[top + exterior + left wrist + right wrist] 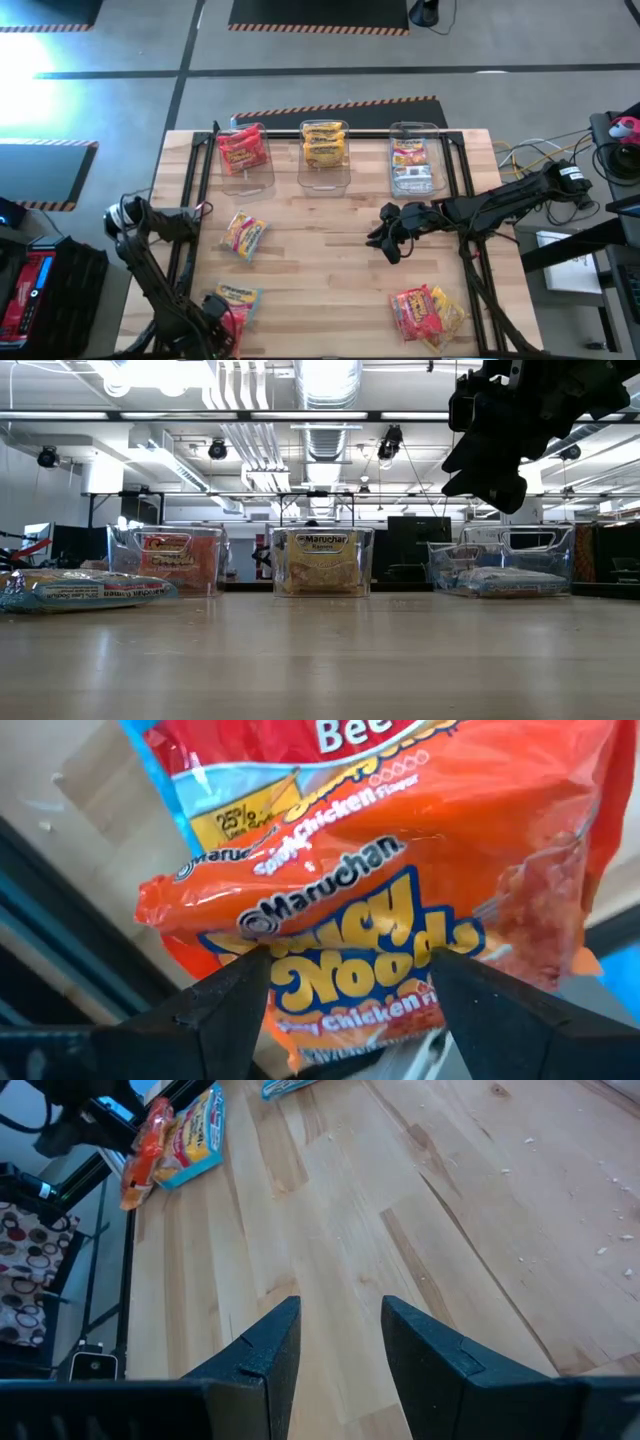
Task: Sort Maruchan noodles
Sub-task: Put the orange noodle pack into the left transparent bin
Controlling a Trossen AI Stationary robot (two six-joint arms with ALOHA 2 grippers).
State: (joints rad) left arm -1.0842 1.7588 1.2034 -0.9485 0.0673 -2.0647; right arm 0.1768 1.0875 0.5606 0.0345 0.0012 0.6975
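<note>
Near the table's front left corner lies a small heap of Maruchan noodles (235, 300). An orange packet (400, 890) tops it, over a red packet with a blue edge (230, 760). My left gripper (350, 960) points down over the orange packet, open, one fingertip at each side of its printed face. My right gripper (390, 237) hangs open above the bare middle right of the table, with nothing between its fingers (340, 1320). Another packet (246, 235) lies flat left of centre, and a further heap (428, 312) lies at the front right. My left gripper's fingertips (250, 970) stand over the orange packet's lower half (350, 990), coming from above. I cannot tell whether they touch it. The packet lies on the heap.
Three clear bins stand along the far edge: the left one (245, 150) holds red packets, the middle one (324, 145) yellow ones, the right one (414, 160) multicoloured ones. A black frame rail (205, 170) runs along the table's sides. Bare wood lies between the bins and the heaps.
</note>
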